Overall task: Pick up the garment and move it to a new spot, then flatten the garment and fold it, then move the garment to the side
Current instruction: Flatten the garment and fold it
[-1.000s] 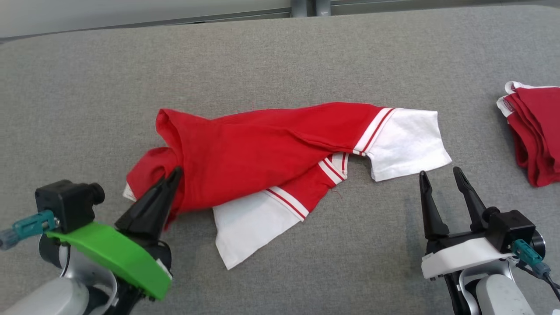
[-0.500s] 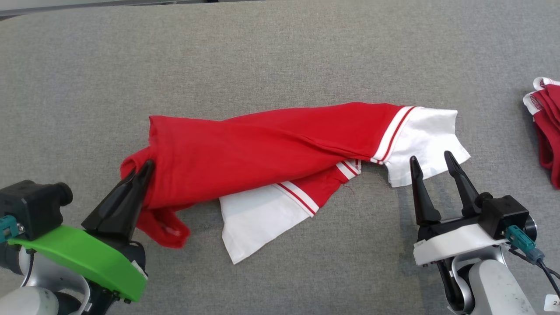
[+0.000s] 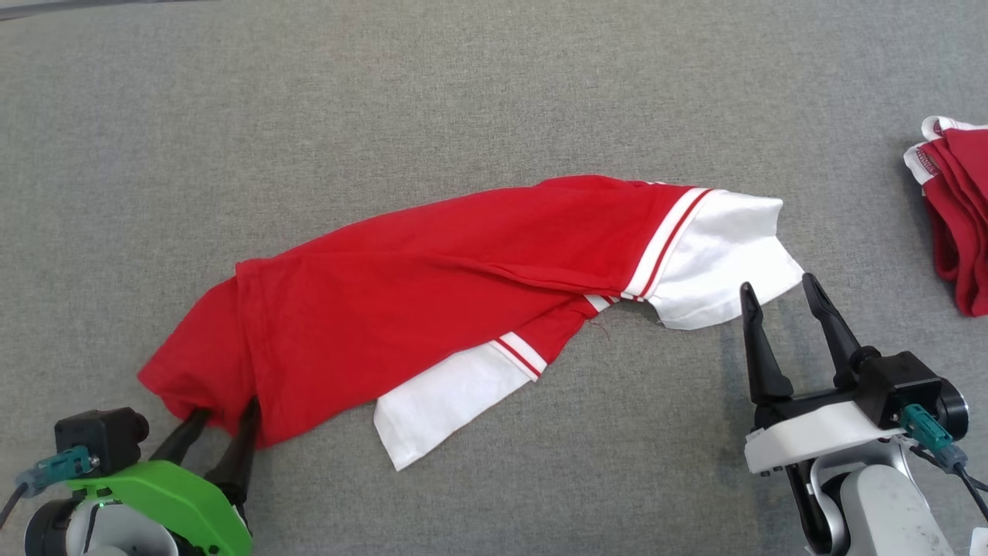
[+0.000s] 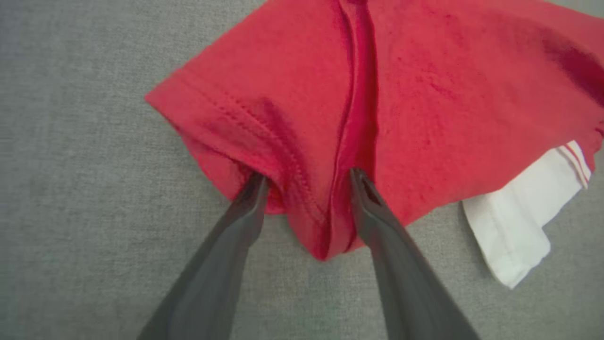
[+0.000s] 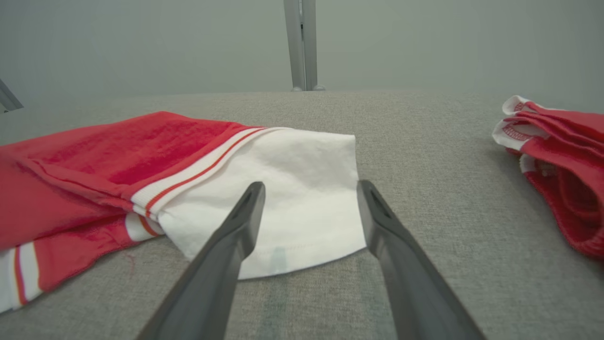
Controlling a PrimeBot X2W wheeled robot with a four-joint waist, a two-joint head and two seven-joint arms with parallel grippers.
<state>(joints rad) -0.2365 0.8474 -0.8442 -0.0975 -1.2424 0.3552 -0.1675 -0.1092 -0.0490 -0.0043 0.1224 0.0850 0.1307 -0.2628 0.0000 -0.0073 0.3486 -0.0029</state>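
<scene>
Red garment [image 3: 432,293] sprawls on the grey padded surface [image 3: 494,93], running from eight o'clock to two o'clock. Left gripper [image 3: 228,413] at seven o'clock: fingers spread, red hem bunched between them, nothing clamped. Right gripper [image 3: 778,286] at four o'clock: wide apart, empty, tips just beside the white sleeve [image 3: 725,255]. Folded red pile [image 3: 953,224] at three o'clock.

Beyond the shirt [image 3: 432,293] the grey surface [image 3: 463,93] lies bare, and the strip on its near side is open. Well right of the shirt a folded pile [image 3: 953,224] blocks the way, a bare gap between. The left gripper [image 3: 226,409] crowds the shirt's left end, the right gripper [image 3: 777,283] its white sleeve.
</scene>
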